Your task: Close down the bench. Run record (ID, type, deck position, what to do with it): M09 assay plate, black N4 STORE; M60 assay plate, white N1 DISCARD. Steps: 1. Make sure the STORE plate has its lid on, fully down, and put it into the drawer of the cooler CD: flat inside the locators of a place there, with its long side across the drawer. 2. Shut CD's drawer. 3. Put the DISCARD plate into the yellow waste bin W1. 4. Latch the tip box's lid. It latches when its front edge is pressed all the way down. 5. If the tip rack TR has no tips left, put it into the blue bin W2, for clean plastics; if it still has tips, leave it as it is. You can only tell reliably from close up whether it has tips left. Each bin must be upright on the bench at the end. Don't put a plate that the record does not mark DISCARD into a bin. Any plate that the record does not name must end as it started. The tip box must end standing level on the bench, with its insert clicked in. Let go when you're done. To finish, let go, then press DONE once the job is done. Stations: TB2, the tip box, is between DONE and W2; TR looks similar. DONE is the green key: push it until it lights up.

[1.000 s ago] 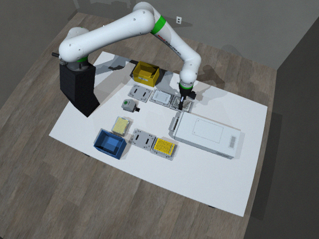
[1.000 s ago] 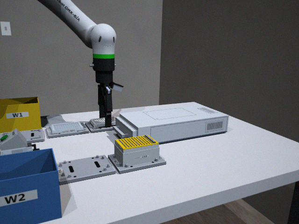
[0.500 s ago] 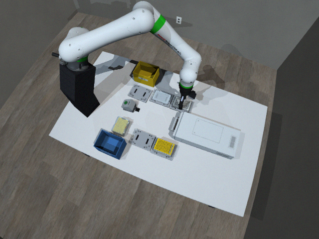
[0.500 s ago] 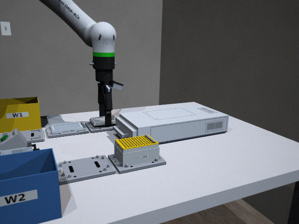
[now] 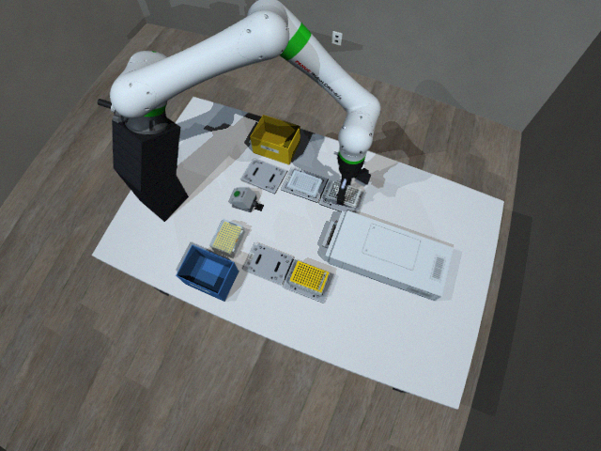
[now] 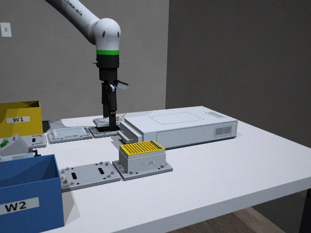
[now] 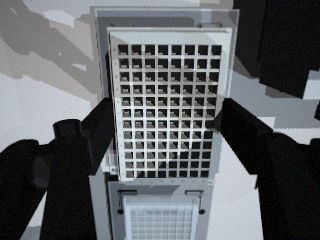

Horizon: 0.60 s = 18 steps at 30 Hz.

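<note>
The white assay plate [image 5: 303,183] sits on its deck holder. Just right of it, the gripper [image 7: 165,120] clamps the black assay plate [image 7: 167,110] across its long sides; it seems slightly raised off its holder, beside the cooler [image 5: 388,252].
</note>
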Tool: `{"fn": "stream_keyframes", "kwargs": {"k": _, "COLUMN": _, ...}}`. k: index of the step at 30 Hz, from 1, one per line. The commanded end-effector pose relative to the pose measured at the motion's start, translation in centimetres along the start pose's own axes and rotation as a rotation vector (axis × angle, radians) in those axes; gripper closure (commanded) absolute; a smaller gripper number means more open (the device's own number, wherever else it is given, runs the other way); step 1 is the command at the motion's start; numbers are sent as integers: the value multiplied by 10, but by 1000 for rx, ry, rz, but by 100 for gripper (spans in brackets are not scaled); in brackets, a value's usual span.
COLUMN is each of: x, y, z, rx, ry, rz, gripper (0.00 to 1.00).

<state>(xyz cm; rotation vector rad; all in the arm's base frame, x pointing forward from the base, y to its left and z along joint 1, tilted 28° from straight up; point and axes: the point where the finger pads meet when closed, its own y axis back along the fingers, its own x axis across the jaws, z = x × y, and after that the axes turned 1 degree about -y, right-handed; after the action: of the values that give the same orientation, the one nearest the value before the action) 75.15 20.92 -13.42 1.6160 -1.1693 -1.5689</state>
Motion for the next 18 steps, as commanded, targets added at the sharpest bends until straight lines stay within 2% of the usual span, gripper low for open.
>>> {"fn": "stream_keyframes", "kwargs": {"k": 1, "x": 0, "y": 6, "z": -1, "rx": 2, "ry": 0, "rz": 0, "gripper": 90}}
{"fn": "stream_keyframes", "kwargs": {"k": 18, "x": 0, "y": 26, "z": -1, "rx": 2, "ry": 0, "rz": 0, "gripper": 90}}
